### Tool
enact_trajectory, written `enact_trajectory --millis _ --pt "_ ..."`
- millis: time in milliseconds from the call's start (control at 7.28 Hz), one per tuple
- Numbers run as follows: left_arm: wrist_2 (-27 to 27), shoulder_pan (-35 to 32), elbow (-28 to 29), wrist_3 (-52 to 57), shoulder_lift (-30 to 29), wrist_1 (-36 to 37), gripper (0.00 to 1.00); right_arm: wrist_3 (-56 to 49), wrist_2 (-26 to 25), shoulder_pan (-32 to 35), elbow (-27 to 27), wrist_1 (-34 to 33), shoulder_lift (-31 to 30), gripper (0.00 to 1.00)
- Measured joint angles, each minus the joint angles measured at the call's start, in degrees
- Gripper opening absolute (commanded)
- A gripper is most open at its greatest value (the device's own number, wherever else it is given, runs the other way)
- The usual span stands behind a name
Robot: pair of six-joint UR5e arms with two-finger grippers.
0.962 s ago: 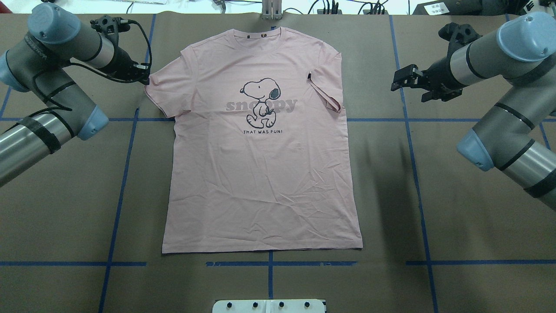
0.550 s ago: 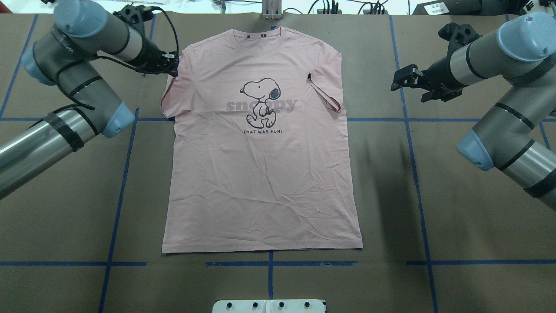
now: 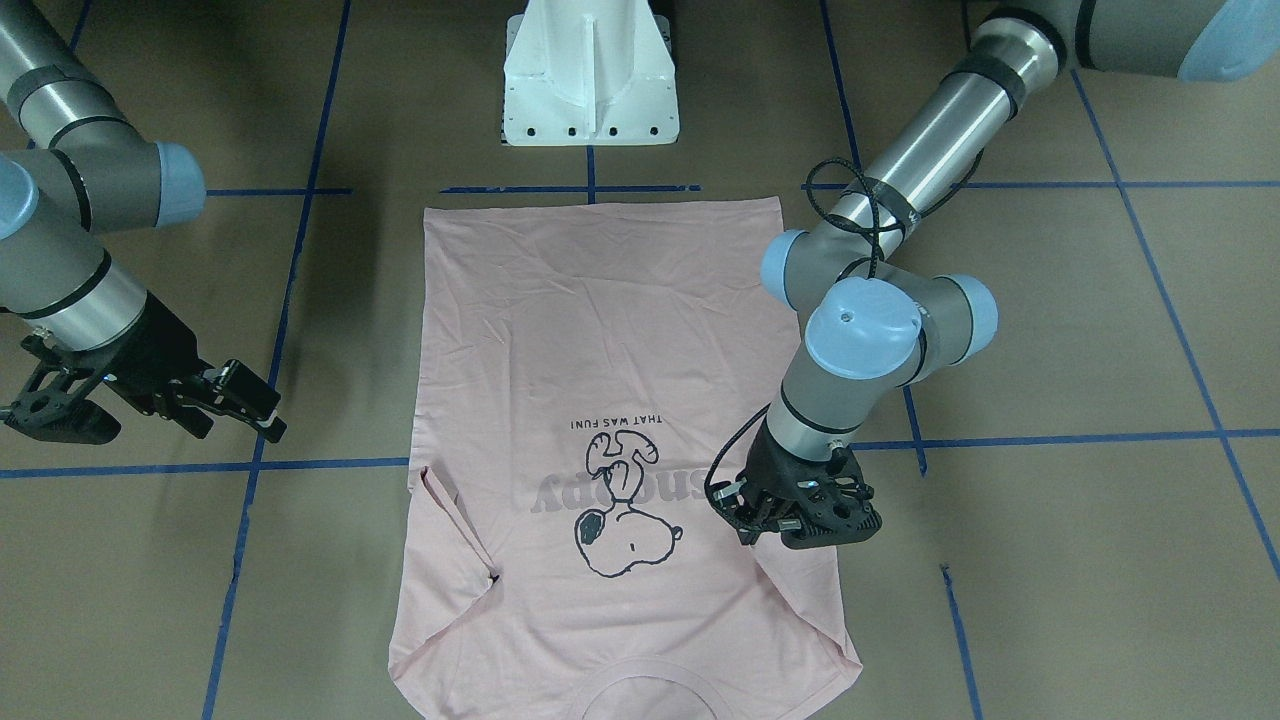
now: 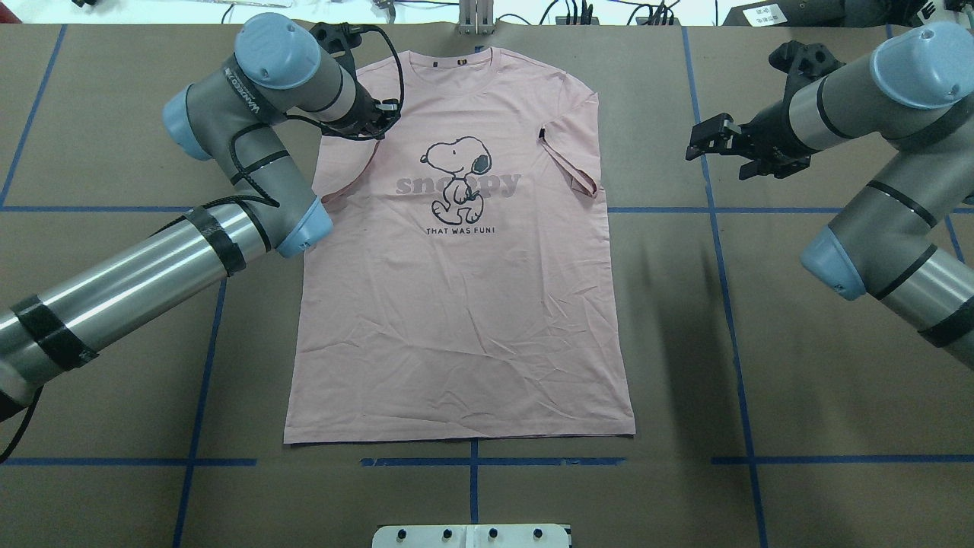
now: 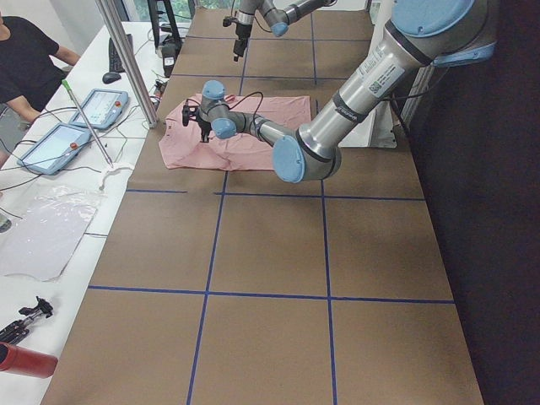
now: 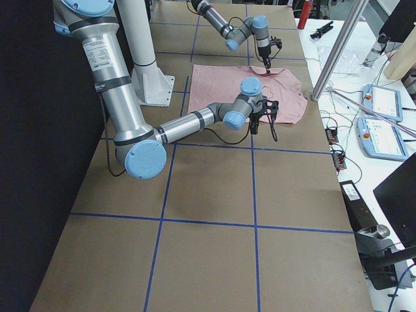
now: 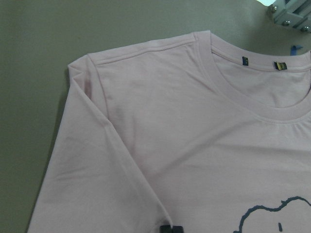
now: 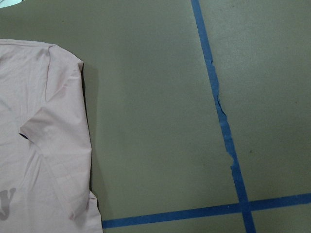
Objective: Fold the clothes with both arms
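On your desk (image 4: 761, 342) the T-shirt (image 4: 456, 304) lay flat, print up, collar away from the robot. You were at the sleeve-folding step: the right sleeve (image 4: 567, 164) already lay turned in, and your left end effector (image 4: 378, 122) was clenched on the left sleeve (image 4: 338, 175), over the chest. Your right end effector (image 4: 704, 141) hung released beside the shirt. Next, I judge, you needed to let go and flatten that fold

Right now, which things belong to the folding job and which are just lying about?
In the job: pink T-shirt; left gripper, pinching its sleeve; right gripper, open, off the shirt.
Just there: white pedestal base; blue tape lines; tablets on side bench.
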Motion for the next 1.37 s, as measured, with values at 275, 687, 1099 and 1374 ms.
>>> enact_trajectory --millis 275,687,1099,1374 --pt "1.8 0.6 0.8 -0.2 -0.3 -0.6 0.33 0.0 0.0 0.0 -0.2 0.0 0.1 1.00" --pt "1.9 0.6 -2.3 -1.4 0.2 -0.5 0.73 0.3 0.0 -0.2 0.0 0.0 0.3 1.00" --pt "-1.9 1.6 -21.3 -5.0 11.0 0.3 0.73 11.1 -4.9 -6.7 7.3 -0.1 -1.6 1.00" --pt "-3.7 1.8 -34.0 -5.6 21.5 0.4 0.71 21.3 -19.8 -20.8 18.4 -1.1 -9.0 0.98"
